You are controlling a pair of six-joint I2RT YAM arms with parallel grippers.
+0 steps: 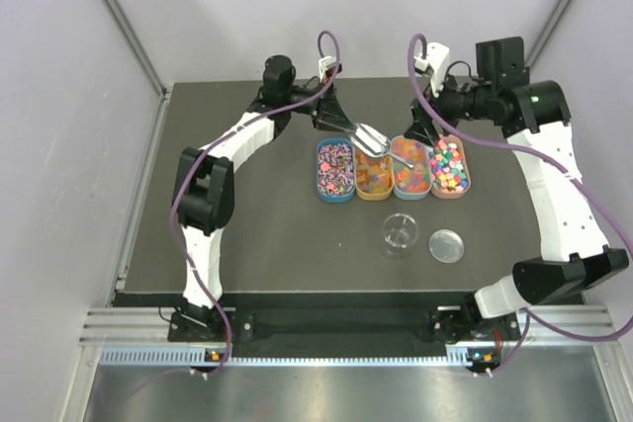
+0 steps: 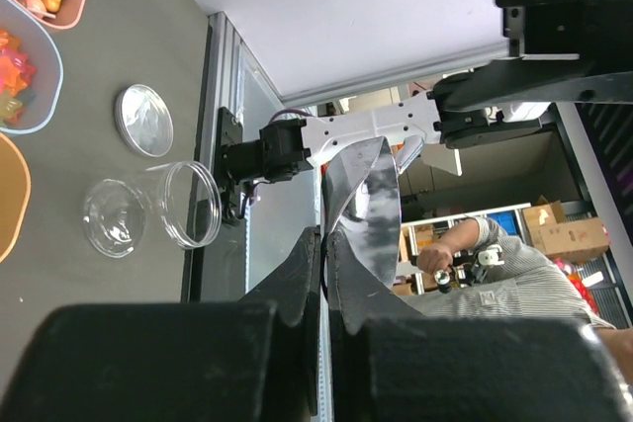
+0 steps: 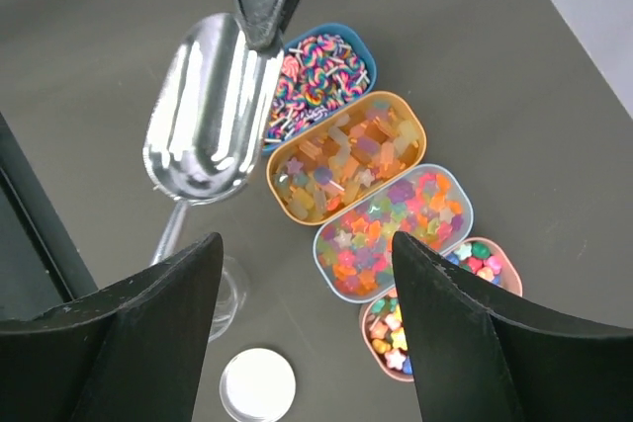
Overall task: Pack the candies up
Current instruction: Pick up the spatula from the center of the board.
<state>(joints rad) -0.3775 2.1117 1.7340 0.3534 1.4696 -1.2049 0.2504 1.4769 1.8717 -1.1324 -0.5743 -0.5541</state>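
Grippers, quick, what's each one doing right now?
Left gripper: closed on the bowl of the metal scoop.
Right gripper: open, holding nothing.

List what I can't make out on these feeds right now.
- Left wrist: trays cut off by the left edge; the blue tray is out of frame entirely.
- Right wrist: the right jaws cover part of the pink tray and most of the jar.
- Top external: candies too small to tell shapes apart.
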